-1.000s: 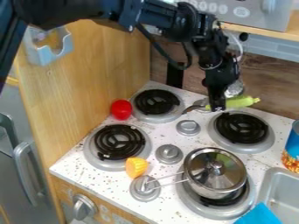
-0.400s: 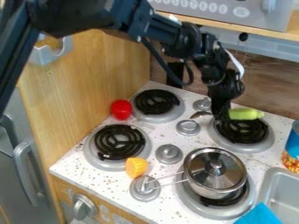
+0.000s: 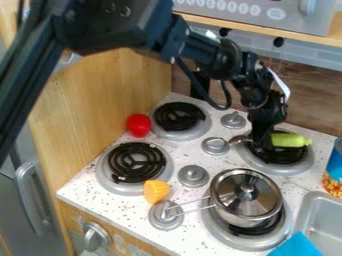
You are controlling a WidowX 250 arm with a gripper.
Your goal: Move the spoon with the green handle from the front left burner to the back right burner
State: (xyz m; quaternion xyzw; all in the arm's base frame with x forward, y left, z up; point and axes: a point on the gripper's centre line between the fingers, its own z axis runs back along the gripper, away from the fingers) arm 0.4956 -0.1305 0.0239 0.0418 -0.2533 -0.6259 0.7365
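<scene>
The green-handled metal spoon [image 3: 290, 140] is crosswise over the burner [image 3: 294, 169] behind the lidded pot [image 3: 246, 200], the black gripper [image 3: 264, 146] holding its middle between narrowed fingers. Left of the pot lies a ribbed yellow-orange piece [image 3: 156, 191]; farther left and behind, a red ball [image 3: 139, 125]; front right, a blue cloth [image 3: 298, 246]; right, a can [image 3: 334, 172]

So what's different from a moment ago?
The tool and the green vegetable-like thing it holds have moved down and to the right in the picture. That thing was behind the back right burner at first; now it is over it. The small silvery piece beside the tool shifted the same way. Nothing was let go. The red thing, yellow piece and lidded pot stayed put.
</scene>
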